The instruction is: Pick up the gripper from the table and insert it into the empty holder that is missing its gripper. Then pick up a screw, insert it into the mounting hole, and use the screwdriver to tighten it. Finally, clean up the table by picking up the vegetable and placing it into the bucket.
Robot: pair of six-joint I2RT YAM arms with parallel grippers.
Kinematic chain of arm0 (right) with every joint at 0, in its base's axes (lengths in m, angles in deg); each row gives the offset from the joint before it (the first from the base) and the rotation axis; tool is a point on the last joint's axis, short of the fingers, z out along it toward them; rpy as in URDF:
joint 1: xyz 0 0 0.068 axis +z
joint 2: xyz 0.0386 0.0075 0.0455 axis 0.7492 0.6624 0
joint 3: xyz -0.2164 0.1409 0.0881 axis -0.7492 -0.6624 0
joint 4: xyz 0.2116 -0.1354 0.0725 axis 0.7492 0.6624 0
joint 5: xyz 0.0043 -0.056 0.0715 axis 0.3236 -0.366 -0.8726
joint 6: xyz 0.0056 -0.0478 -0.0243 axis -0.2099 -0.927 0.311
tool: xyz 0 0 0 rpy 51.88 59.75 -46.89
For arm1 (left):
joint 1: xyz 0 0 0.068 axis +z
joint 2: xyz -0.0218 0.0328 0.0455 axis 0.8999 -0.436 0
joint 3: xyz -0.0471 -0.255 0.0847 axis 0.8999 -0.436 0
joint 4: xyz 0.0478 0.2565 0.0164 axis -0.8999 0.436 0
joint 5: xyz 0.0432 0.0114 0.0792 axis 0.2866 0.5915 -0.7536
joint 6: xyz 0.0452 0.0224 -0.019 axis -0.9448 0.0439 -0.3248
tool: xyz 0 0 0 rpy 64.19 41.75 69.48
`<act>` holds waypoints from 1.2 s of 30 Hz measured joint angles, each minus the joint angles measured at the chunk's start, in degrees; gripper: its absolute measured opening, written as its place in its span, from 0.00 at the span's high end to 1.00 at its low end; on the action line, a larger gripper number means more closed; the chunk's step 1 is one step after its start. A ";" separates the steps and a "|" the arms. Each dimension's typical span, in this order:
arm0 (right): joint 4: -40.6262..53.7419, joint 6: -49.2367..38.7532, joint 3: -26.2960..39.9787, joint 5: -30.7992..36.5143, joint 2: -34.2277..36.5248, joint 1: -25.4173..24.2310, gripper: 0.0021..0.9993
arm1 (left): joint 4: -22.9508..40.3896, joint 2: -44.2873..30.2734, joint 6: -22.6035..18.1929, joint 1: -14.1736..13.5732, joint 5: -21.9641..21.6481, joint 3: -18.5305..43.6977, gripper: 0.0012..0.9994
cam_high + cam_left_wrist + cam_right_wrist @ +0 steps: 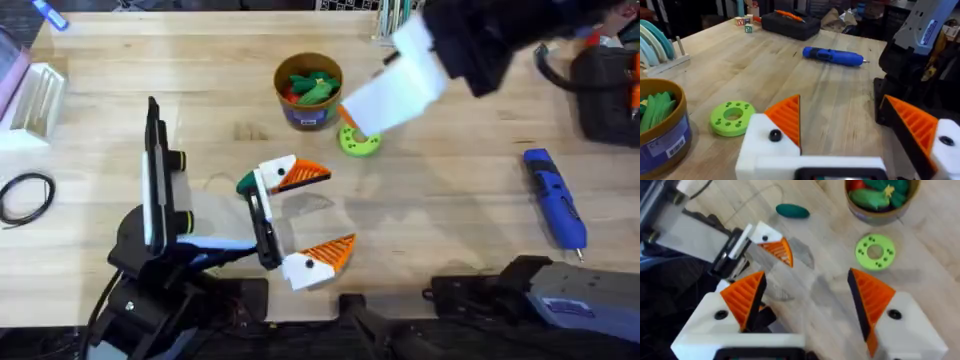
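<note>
We see a pale wooden surface (450, 220) carrying everything. The bucket (308, 92) stands at the far middle; its white label is too small to read. The blue screwdriver (556, 198) lies to the right, well apart. The left pincer (305, 220) rests low, wide open, holding nothing. The right pincer (805, 302) hovers above the surface, also wide open and empty. The vegetable (792, 211) lies just beside the left pincer's far finger. We judge it light, smooth and perhaps slippery, so a hold across its middle seems best.
</note>
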 joint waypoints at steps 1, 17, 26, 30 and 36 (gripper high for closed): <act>-0.27 0.09 -1.99 -0.45 -1.87 -0.80 0.01 | 0.00 0.00 -0.02 0.00 -0.01 0.00 0.01; -5.62 2.42 -29.08 -9.89 -41.06 -14.15 0.01 | 0.00 0.00 -0.16 0.00 -0.01 0.00 0.10; -6.55 2.14 -33.65 -10.10 -43.50 -14.84 0.01 | -0.02 0.00 -0.59 0.02 -0.62 0.01 1.00; -6.74 2.57 -33.81 -6.40 -43.44 -14.84 0.01 | -0.04 0.00 -0.59 0.02 -0.62 0.00 1.00; -5.71 4.51 -36.94 8.26 -40.65 -15.68 0.01 | -0.04 0.01 -0.59 0.02 -0.62 0.00 1.00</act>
